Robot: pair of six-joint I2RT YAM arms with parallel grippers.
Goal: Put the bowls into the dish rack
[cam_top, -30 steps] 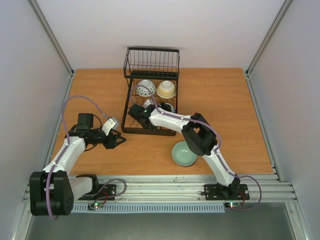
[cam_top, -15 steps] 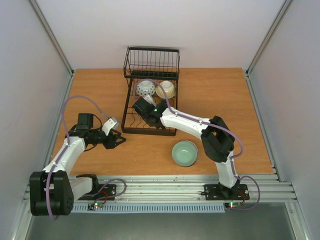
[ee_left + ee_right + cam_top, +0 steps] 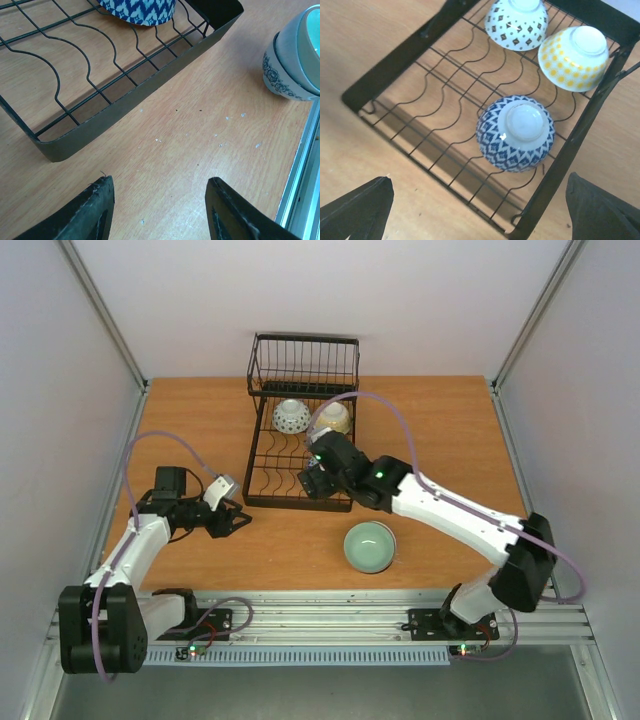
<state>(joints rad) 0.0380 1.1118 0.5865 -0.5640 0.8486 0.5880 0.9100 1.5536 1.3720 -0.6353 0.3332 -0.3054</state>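
The black wire dish rack (image 3: 298,504) stands at the table's middle back. It holds a white bowl with small dark marks (image 3: 291,416) and a yellow-dotted bowl (image 3: 333,418), both upside down. My right gripper (image 3: 312,480) hovers open and empty over the rack's near right part. It hides a blue-and-white bowl (image 3: 516,132) that lies upside down in the rack (image 3: 395,65). A celadon green bowl (image 3: 369,546) stands upright on the table in front of the rack. My left gripper (image 3: 238,522) is open and empty, low over the table left of the rack.
The rack's taller basket section (image 3: 303,365) is at its far end. In the left wrist view the rack's front wall (image 3: 125,107) is ahead and the green bowl (image 3: 295,60) is at the right by the metal table rail (image 3: 300,175).
My right arm has swung its elbow out to the right, and its gripper has risen higher over the rack's near right part. The left arm has not moved.
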